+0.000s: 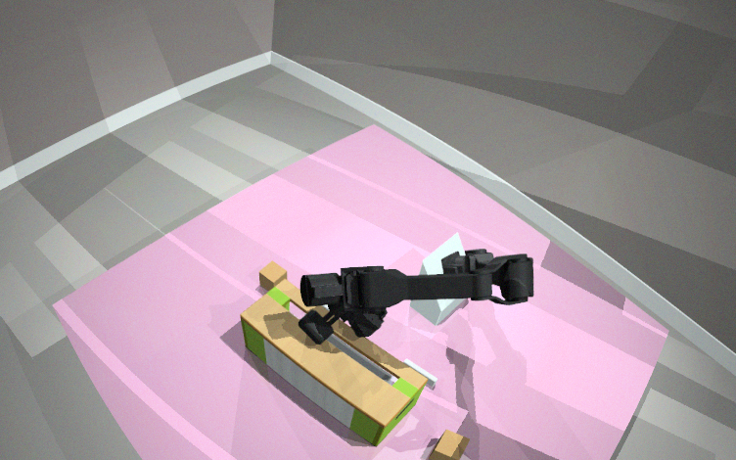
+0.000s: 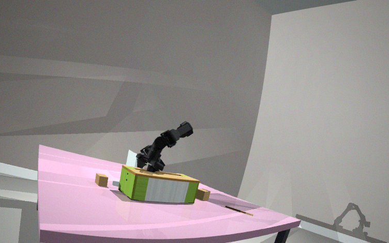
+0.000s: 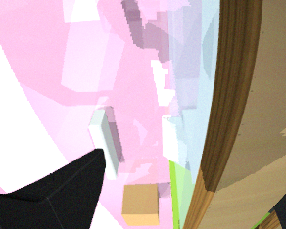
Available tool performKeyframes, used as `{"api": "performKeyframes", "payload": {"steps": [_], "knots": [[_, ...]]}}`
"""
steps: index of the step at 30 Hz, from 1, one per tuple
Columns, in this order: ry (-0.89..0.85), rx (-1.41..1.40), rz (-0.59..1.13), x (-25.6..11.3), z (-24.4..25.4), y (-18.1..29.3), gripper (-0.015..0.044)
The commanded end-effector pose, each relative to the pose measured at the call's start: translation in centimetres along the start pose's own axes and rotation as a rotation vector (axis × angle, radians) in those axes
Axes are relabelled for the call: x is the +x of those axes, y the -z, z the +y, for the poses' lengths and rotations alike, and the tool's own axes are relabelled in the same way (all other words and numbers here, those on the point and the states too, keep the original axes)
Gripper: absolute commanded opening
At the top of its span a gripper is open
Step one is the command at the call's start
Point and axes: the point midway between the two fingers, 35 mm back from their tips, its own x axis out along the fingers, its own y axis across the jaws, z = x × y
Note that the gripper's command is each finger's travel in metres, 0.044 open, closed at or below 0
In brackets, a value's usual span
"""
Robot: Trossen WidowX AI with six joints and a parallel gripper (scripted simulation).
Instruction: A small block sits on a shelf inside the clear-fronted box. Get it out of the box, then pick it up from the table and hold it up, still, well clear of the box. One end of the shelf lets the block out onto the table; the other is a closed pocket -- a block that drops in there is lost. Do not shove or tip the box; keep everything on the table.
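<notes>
The box (image 1: 328, 368) has a tan top with a long slot, green ends and a grey front. It also shows in the exterior view (image 2: 159, 186). My gripper (image 1: 341, 328) is open and empty, low over the box's top near its left end, with one finger over the top and the other behind the back edge. One small tan block (image 1: 272, 275) lies on the table just past the box's far left end. Another tan block (image 1: 450, 445) lies past the near right end. The wrist view shows a tan block (image 3: 141, 205) on the table beside the box's end. I see no block inside the box.
A short white bar (image 1: 419, 371) lies on the table behind the box's right end, and another shows in the wrist view (image 3: 107, 138). A pale wedge (image 1: 442, 280) stands at the arm's base. A thin stick (image 2: 239, 210) lies near the table's right edge.
</notes>
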Motion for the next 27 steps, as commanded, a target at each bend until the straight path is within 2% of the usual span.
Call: {"api": "performKeyframes", "payload": {"steps": [1,27], "knots": [[-0.001,0.001,0.004,0.3,0.0,0.7,0.0400],[-0.001,0.000,0.005,1.1,0.0,3.2,0.0400]]}}
